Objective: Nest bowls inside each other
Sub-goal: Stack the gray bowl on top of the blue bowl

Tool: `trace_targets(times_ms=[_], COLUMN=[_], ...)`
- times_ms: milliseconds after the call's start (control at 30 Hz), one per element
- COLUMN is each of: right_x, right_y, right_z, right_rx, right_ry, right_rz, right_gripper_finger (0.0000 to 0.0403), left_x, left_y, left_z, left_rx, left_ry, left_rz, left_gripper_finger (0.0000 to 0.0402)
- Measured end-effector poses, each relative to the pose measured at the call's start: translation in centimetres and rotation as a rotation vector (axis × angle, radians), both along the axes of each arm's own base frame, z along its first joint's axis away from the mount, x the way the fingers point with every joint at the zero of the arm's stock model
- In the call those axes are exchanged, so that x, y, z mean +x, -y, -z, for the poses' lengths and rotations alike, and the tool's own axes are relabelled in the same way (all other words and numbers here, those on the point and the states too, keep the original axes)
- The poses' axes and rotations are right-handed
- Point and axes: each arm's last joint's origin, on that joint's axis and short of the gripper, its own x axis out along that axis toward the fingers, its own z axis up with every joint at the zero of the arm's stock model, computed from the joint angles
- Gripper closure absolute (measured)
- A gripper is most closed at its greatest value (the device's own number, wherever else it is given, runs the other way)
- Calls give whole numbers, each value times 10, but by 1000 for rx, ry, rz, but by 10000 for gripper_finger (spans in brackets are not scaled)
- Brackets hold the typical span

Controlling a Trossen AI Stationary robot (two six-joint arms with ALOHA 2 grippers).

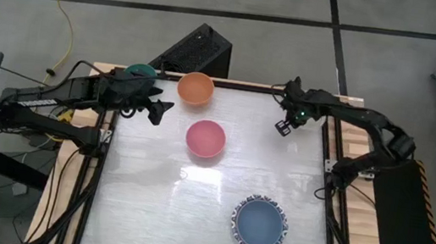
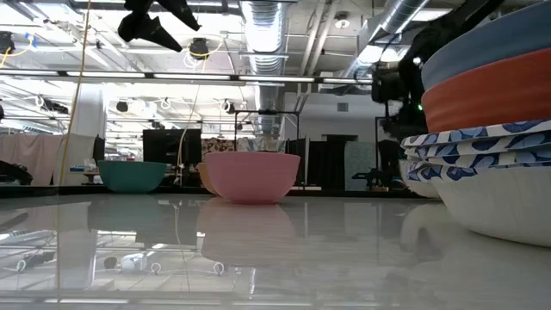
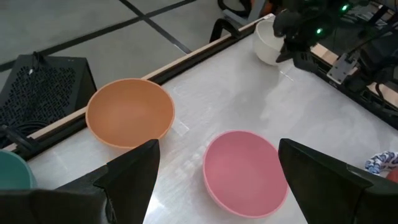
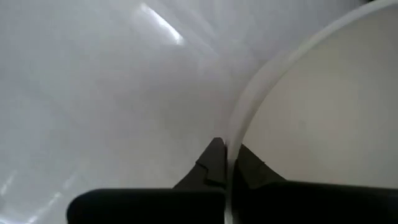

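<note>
A cream bowl stands at the table's far right, and my right gripper is shut on its rim; in the high view the arm hides it. A pink bowl sits mid-table and an orange bowl at the far edge. A teal bowl sits at the far left corner. Near the front right, a blue bowl tops a stack of patterned-rim bowls. My left gripper hangs open above the table, left of the pink and orange bowls, touching nothing. My right gripper pinches the cream bowl's rim between its two fingers, one finger inside the bowl and one outside. The fingers come from above, pointing steeply down. In the left wrist view the bowl stands upright with its base on the table.
A black box sits just beyond the far edge behind the orange bowl. Wooden frame rails run along the table's sides. Bare white tabletop stretches across the near left and the middle.
</note>
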Motion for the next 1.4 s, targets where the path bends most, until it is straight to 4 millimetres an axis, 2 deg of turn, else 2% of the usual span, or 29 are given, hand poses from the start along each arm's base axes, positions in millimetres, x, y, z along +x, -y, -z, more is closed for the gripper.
trace_targets(times_ms=[200, 333, 433, 533, 667, 833, 1067, 1267, 1400], right_x=[9, 17, 22, 23, 23, 18, 11, 18, 26], right_y=[-16, -38, -62, -94, -143, -203, -279, -326, -349], right_z=[-49, -91, -124, -152, -171, -174, -161, -132, -110], right_rx=[-70, -126, -126, -64, 47, 185, 179, 143, 133], right_ry=[100, 198, 346, 494, 598, 619, 519, 391, 295], right_rz=[-36, -127, -264, -438, -649, -823, -982, -1039, -1084], right_gripper_finger=[394, 394, 394, 394, 394, 394, 394, 394, 394], left_x=[0, 1, 2, 2, 3, 3, 3, 2, 2], left_y=[0, 0, 0, 0, 0, 1, 1, 0, 0], left_z=[2, 10, 15, 16, 16, 16, 16, 16, 16], left_rx=[-1, -8, -17, -26, -32, -34, -33, -22, -21], left_ry=[-5, -29, -43, -43, -39, -39, -39, -41, -41], left_rz=[0, 4, 13, 15, 25, 27, 27, 7, 6], left_gripper_finger=[84, 84, 84, 84, 84, 84, 84, 84, 84])
